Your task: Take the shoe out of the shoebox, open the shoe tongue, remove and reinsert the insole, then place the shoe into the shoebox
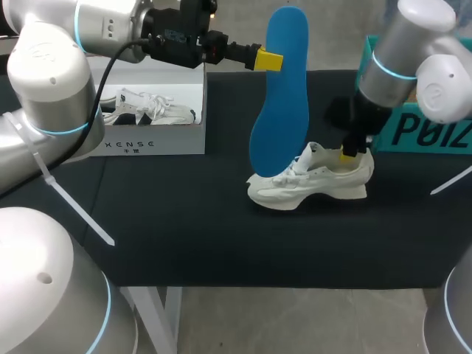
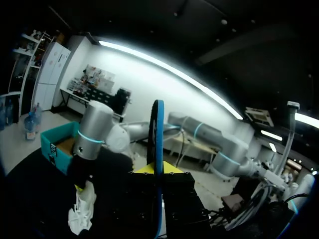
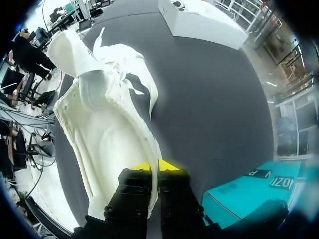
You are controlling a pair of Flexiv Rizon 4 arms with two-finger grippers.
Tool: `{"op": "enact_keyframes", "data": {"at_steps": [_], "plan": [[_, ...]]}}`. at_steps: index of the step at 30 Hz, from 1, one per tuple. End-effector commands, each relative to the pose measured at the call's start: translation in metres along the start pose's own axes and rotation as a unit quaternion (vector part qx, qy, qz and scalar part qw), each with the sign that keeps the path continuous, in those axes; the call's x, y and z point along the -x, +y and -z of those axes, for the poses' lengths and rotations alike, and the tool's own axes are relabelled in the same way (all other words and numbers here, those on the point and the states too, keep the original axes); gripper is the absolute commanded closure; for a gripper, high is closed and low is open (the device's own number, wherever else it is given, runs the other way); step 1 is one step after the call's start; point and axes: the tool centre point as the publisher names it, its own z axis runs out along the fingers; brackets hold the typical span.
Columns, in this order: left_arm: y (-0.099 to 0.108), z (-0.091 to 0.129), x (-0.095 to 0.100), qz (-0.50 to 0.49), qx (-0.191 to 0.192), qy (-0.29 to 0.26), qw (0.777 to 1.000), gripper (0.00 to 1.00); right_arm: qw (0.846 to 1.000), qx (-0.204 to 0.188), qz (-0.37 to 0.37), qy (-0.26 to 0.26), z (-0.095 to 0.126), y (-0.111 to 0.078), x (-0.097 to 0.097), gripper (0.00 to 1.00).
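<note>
**At the shoe's heel: right grip on the collar, insole held up by the left**

Right gripper (image 1: 352, 153) (image 3: 154, 167) is at the heel of the shoe (image 1: 310, 184) (image 3: 109, 124). Its fingers are nearly together, with the heel collar pinched between them. The shoe stands upright on its sole on the black table (image 1: 184, 221), laces loose.

Left gripper (image 1: 269, 60) (image 2: 157, 169) is well above the shoe, on its toe side, clamped on the blue insole (image 1: 280, 96) (image 2: 157, 129). The insole hangs almost upright. Its lower end is at the shoe's forefoot; whether it touches cannot be told.

A white box (image 1: 155, 140) (image 3: 199, 25) lies well apart from the shoe, beyond its toe, and holds a second shoe (image 1: 147, 107). A teal box (image 1: 420, 129) (image 3: 239, 194) sits near the shoe, behind its heel.
</note>
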Motion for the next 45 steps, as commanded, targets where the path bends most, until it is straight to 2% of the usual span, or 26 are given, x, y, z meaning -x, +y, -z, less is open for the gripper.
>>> {"op": "enact_keyframes", "data": {"at_steps": [1, 3, 5, 30, 33, 37, 39, 41, 42, 44, 45], "plan": [[0.0, 0.0, 0.0, 0.0, 0.001, 0.0, 1.0, 1.0, 1.0, 0.005, 0.002, -0.008, 0.022, -0.005, -0.004, 1.0], [0.0, 0.0, 0.0, 0.0, 0.001, 0.0, 1.0, 1.0, 1.0, 0.02, 0.003, -0.001, 0.029, -0.006, -0.003, 1.0], [0.0, 0.0, 0.0, 0.0, 0.001, 0.0, 1.0, 1.0, 0.999, 0.035, 0.005, 0.028, 0.03, -0.007, -0.001, 1.0], [0.0, 0.0, 0.0, 0.0, 0.001, 0.0, 1.0, 1.0, 0.999, 0.035, 0.005, 0.028, 0.03, -0.007, -0.001, 1.0], [0.0, 0.0, 0.0, 0.0, 0.001, 0.0, 1.0, 1.0, 0.997, 0.038, -0.059, 0.025, 0.026, -0.001, -0.014, 1.0], [0.0, 0.0, 0.0, 0.0, 0.001, 0.0, 1.0, 1.0, 0.982, 0.013, -0.186, 0.013, 0.022, 0.004, -0.037, 1.0], [0.0, 0.0, 0.0, 0.0, 0.001, 0.0, 1.0, 1.0, 0.968, 0.006, -0.251, 0.001, 0.022, 0.006, -0.05, 1.0], [0.0, 0.0, 0.0, 0.0, 0.001, 0.0, 1.0, 1.0, 0.944, -0.007, -0.329, -0.016, 0.024, 0.009, -0.061, 1.0], [0.0, 0.0, 0.0, 0.0, 0.001, 0.0, 1.0, 1.0, 0.931, 0.0, -0.365, -0.019, 0.025, 0.008, -0.067, 1.0], [0.0, 0.0, 0.0, 0.0, 0.001, 0.0, 1.0, 1.0, 0.909, -0.027, -0.413, -0.047, 0.027, 0.011, -0.081, 1.0], [0.0, 0.0, 0.0, 0.0, 0.001, 0.0, 1.0, 1.0, 0.9, -0.017, -0.432, -0.052, 0.029, 0.011, -0.086, 1.0]]}}
